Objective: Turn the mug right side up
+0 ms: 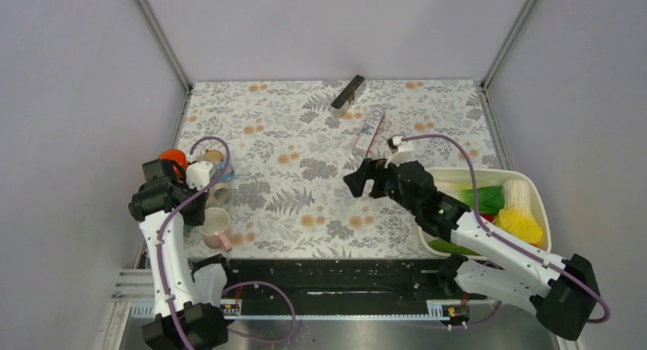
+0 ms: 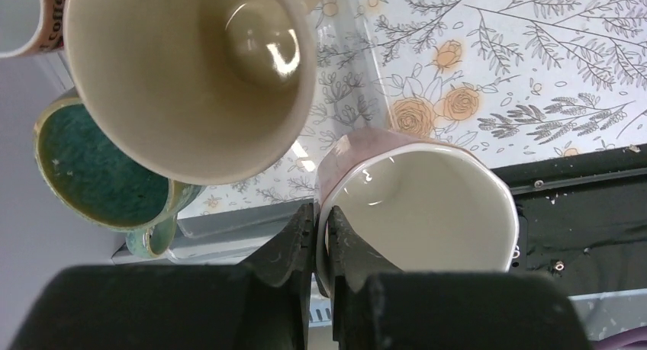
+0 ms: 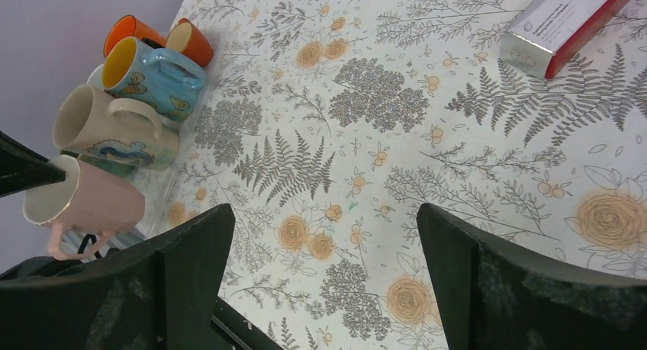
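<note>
The left pincer (image 2: 321, 229) is clamped on the rim wall of the pink mug (image 2: 427, 205), while the right pincer (image 3: 324, 220), well apart, gapes wide and empty.

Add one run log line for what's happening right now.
left gripper: shut on pink mug rim | right gripper: open, empty, over table

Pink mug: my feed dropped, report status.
Left tool shut on pink mug rim, mouth up. Right tool open, empty. Cream mug close alongside.
</note>
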`<action>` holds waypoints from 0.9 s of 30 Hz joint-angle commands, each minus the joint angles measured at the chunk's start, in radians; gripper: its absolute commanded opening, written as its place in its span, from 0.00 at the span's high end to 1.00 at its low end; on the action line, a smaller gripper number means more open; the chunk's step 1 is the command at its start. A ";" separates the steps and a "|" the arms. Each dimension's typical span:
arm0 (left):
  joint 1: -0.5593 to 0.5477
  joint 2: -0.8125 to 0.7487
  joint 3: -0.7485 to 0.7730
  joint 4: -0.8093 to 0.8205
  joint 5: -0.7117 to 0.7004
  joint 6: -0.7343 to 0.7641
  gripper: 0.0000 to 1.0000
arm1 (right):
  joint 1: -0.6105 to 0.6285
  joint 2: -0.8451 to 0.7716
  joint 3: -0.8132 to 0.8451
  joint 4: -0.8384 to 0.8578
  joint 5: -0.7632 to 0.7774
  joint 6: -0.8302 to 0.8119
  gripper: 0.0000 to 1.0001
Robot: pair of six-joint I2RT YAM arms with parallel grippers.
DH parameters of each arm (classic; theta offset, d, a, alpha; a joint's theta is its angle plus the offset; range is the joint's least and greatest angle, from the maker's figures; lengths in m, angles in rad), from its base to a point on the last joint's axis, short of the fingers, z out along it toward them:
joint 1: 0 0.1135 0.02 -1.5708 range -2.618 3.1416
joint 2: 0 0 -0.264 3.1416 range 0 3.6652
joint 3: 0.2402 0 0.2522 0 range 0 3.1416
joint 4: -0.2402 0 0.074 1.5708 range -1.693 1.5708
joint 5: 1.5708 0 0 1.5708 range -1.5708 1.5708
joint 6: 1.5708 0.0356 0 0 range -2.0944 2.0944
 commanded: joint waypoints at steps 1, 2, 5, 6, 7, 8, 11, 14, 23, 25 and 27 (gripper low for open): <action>0.125 -0.016 -0.023 0.098 0.122 0.077 1.00 | -0.003 -0.056 -0.021 -0.027 0.013 -0.109 0.01; 0.153 -0.005 -0.031 0.104 0.129 0.087 1.00 | -0.003 -0.064 -0.019 -0.030 0.006 -0.116 0.00; 0.240 0.020 -0.047 0.118 0.158 0.116 1.00 | -0.003 -0.088 -0.021 -0.039 0.000 -0.144 0.01; 0.265 0.024 -0.052 0.127 0.163 0.122 1.00 | -0.003 -0.096 -0.023 -0.040 0.003 -0.151 0.01; 0.293 0.026 -0.056 0.136 0.171 0.127 1.00 | -0.003 -0.101 -0.023 -0.042 0.005 -0.155 0.01; 0.320 0.028 -0.062 0.143 0.185 0.140 1.00 | -0.003 -0.108 -0.023 -0.043 0.006 -0.158 0.01; 0.393 0.015 -0.103 0.181 0.231 0.174 1.00 | -0.002 -0.119 -0.025 -0.042 0.001 -0.161 0.01; 0.423 -0.007 -0.163 0.260 0.224 0.150 1.00 | -0.003 -0.123 -0.020 -0.043 -0.001 -0.159 0.01; 0.536 -0.043 -0.280 0.446 0.237 0.057 1.00 | -0.003 -0.139 0.001 -0.051 -0.001 -0.157 0.01; 0.555 -0.043 -0.297 0.477 0.234 0.043 1.00 | -0.002 -0.135 0.017 -0.061 -0.003 -0.160 0.01; 0.574 -0.054 -0.310 0.507 0.226 0.032 1.00 | -0.003 -0.128 0.035 -0.071 -0.004 -0.164 0.00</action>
